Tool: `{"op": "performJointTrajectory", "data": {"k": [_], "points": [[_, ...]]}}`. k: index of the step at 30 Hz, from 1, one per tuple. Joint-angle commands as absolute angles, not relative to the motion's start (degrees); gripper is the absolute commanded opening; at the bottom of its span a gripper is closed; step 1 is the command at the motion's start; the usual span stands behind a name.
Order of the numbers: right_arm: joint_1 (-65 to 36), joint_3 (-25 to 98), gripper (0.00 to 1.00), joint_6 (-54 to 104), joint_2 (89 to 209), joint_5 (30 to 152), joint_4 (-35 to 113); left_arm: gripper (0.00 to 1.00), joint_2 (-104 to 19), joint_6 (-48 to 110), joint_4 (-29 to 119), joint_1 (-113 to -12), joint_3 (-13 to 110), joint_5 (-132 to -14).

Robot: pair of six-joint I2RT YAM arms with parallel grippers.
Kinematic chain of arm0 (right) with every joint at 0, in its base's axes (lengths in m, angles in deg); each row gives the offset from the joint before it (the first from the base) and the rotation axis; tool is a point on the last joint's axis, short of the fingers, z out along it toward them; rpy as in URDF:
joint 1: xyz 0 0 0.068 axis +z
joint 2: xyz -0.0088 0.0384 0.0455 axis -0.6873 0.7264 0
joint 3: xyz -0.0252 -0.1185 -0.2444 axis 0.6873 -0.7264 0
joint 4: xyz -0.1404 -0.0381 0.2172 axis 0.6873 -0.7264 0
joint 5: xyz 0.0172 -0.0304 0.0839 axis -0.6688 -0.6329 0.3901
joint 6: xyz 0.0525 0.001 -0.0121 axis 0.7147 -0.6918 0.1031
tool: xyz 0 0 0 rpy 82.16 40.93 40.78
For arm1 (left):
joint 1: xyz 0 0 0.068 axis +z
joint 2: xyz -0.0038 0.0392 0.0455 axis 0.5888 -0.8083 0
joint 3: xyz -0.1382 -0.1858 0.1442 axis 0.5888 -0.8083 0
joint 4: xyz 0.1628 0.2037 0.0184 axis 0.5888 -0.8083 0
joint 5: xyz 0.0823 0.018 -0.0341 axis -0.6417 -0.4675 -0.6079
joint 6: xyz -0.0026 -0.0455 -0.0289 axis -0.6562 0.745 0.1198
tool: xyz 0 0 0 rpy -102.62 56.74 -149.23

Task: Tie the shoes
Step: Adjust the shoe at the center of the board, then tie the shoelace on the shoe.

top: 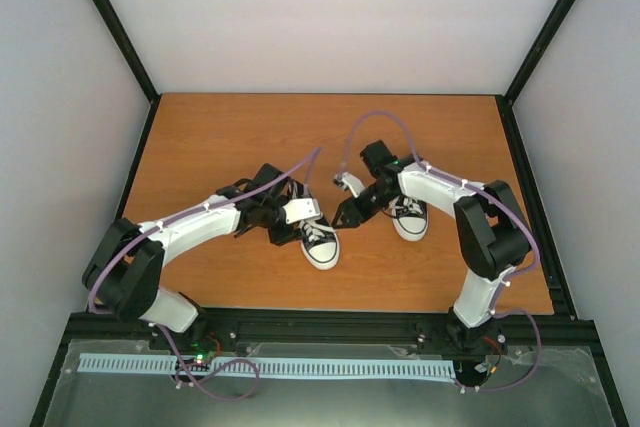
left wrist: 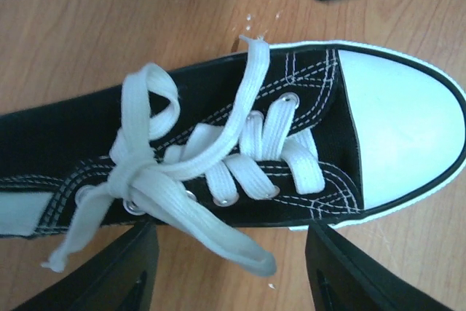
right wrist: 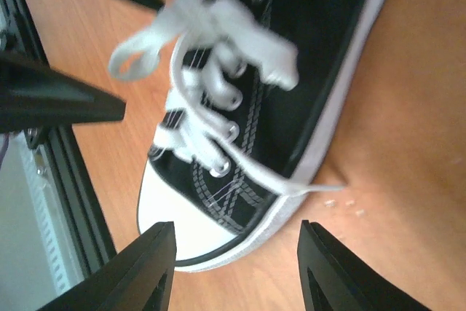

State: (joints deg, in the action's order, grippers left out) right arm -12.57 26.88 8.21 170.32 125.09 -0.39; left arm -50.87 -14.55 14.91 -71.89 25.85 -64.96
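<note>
Room: white walls (top: 330,17) on three sides, with black corner posts (top: 110,22).
Surface: orange-brown wooden table (top: 200,137), with a black rail (top: 330,327) along its 6 o'clock edge.
Centre: shoe (top: 321,243), lace in a loose bow, toe toward 6 o'clock.
Over it: left end effector (left wrist: 233,242), released, fingers apart.
Also over it: right end effector (right wrist: 234,227), released.
At its 2 o'clock: second shoe (top: 409,217).

Your worktop (top: 220,137) is orange-brown wood grain. Two black shoes stand on it near the middle, soles down, white toe caps toward the near edge. The left shoe (top: 320,242) and right shoe (top: 409,218) sit apart, with a few white specks (left wrist: 250,17) beside the left one.
</note>
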Motion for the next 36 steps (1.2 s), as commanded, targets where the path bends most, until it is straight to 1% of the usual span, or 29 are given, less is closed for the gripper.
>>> {"op": "performJointTrajectory", "data": {"k": [1,5,9,13,16,18,22,27,30,33,36], "points": [[-14.94,30.54,0.48,5.76,170.96,125.73,1.63,0.56,-52.02,-13.95,16.79,-72.2,28.52,-64.4],[-14.54,34.3,0.48,9.37,177.39,126.34,7.08,0.49,-53.39,-14.74,17.16,-72.2,29.21,-63.26],[-14.11,36.06,0.5,8.48,179.45,127.4,9.6,0.33,-53.31,-15.98,16.99,-72.2,28.3,-65.38],[-13.47,36.75,0.52,5.7,180.6,129.67,8.87,0.27,-52.9,-16.82,17.65,-72.11,26.92,-66.48],[-13.27,36.81,0.52,4.49,181.01,131.1,8.96,0.15,-53.17,-16.09,17.79,-72.1,27.05,-66.65],[-12.96,36.42,0.5,4.08,181.16,130.72,9.26,0.1,-52.92,-16.26,17.69,-72.03,27.07,-66.82],[-12.77,36.82,0.43,4.42,182.73,130.57,10.15,0.08,-52.66,-17.1,17.08,-71.87,26.82,-67.16],[-12.32,38.22,0.42,4.46,184.31,131.43,10.5,0.07,-52.37,-18.0,16.55,-71.33,26.26,-67.34],[-12.09,38.68,0.38,4.71,185.06,131.73,10.73,0.07,-51.99,-18.7,16.61,-70.74,25.71,-67.52],[-11.87,38.72,0.28,4.98,185.21,131.83,10.92,0.08,-52.03,-19.14,16.54,-70.21,25.66,-67.55],[-11.95,37.86,0.12,4.53,183.9,129.88,11.12,0.08,-52.24,-20.05,16.56,-69.6,25.51,-67.56]]}}
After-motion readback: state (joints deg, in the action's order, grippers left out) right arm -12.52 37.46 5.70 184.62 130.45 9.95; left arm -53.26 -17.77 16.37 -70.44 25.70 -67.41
